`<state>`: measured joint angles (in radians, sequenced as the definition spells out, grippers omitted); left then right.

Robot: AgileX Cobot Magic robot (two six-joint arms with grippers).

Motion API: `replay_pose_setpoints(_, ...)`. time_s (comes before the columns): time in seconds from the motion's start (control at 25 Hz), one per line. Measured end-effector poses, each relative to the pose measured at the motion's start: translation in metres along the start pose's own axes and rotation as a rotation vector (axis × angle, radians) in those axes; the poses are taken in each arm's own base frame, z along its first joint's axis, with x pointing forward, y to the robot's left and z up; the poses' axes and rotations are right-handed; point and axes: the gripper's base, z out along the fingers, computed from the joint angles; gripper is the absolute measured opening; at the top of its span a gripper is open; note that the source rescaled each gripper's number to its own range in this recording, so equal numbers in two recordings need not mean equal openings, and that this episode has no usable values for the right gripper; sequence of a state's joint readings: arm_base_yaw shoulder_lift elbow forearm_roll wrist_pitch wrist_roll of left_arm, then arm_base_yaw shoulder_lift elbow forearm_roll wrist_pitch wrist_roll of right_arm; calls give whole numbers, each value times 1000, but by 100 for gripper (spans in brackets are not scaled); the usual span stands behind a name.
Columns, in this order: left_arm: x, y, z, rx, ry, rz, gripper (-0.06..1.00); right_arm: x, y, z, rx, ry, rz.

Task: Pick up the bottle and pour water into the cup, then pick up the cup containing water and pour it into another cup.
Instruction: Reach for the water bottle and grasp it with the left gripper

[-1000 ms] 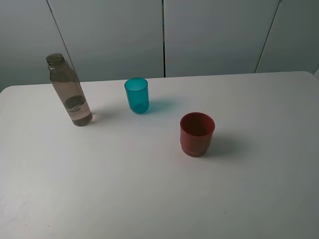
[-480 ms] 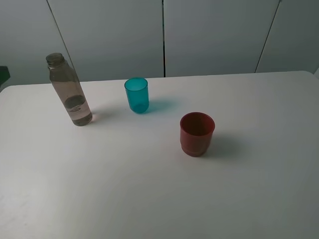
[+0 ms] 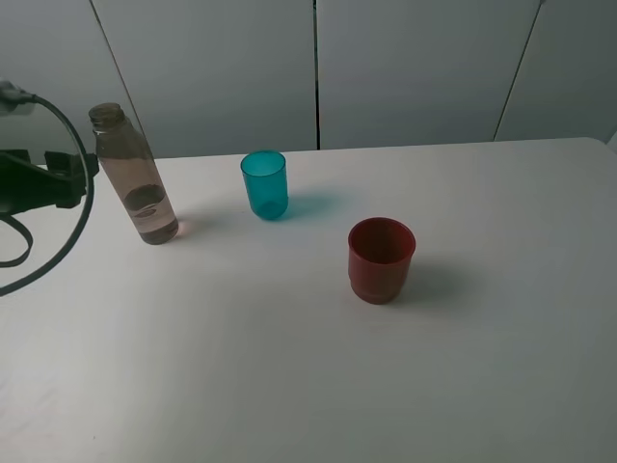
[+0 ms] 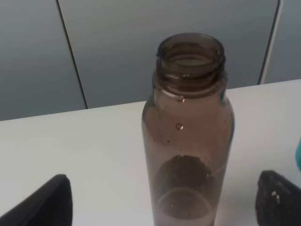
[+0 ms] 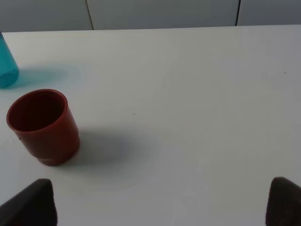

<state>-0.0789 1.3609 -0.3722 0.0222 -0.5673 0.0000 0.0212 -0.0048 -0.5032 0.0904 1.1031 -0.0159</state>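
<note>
The bottle [image 3: 135, 178] stands uncapped at the back left of the white table [image 3: 289, 367], with a little water at its bottom. The teal cup [image 3: 264, 185] stands upright to its right. The red cup [image 3: 381, 258] stands upright nearer the middle. My left gripper [image 3: 75, 179] comes in from the left edge, just left of the bottle and apart from it. In the left wrist view it [image 4: 162, 207] is open, its fingertips [image 4: 44, 205] wide on both sides of the bottle [image 4: 188, 136]. My right gripper [image 5: 157, 207] is open and empty, with the red cup [image 5: 42, 127] and the teal cup [image 5: 7, 66] ahead of it.
A black cable [image 3: 67, 241] loops from the left arm over the table's left side. Grey wall panels [image 3: 415, 68] stand right behind the table's back edge. The right arm is out of the exterior view.
My left arm and its cable have come into the exterior view from the left and now sit beside the bottle. The bottle and both cups have not moved.
</note>
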Motion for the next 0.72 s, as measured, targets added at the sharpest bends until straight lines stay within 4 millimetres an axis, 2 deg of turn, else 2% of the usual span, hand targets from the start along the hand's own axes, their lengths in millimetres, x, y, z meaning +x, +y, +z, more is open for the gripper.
replay_pose_setpoints(0.72, 35, -3, 45, 28, -82, 12, 100, 0, 0, 0, 0, 0, 0)
